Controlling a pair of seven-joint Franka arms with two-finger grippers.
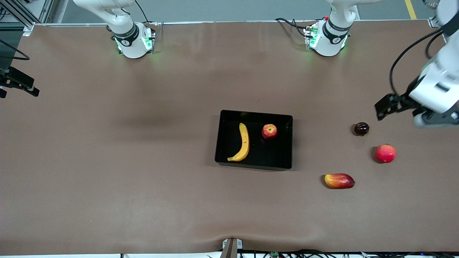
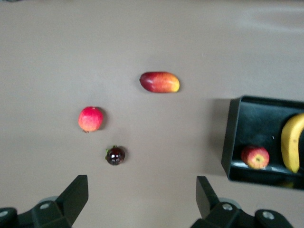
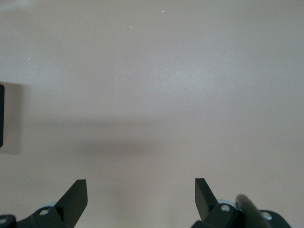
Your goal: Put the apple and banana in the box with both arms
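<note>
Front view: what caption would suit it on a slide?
Banana and apple lie in the black box; three other fruits sit on the table.

**Bright fruit showing against black and brown**

The banana [image 1: 244, 142] is showing yellow, and the apple [image 1: 269, 131] red with yellow streaks, inside the glossy black box [image 1: 254, 164]. On the brown desk [image 1: 107, 150] are lying a dark maroon fruit [image 1: 361, 128], a pinkish-red fruit [image 1: 385, 153] and a red-yellow oval fruit [image 1: 339, 181].

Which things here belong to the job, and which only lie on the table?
Job: apple and banana, both in the box; left gripper and right gripper, both open and empty.
Lying about: dark fruit, pinkish-red fruit, oval fruit.
</note>
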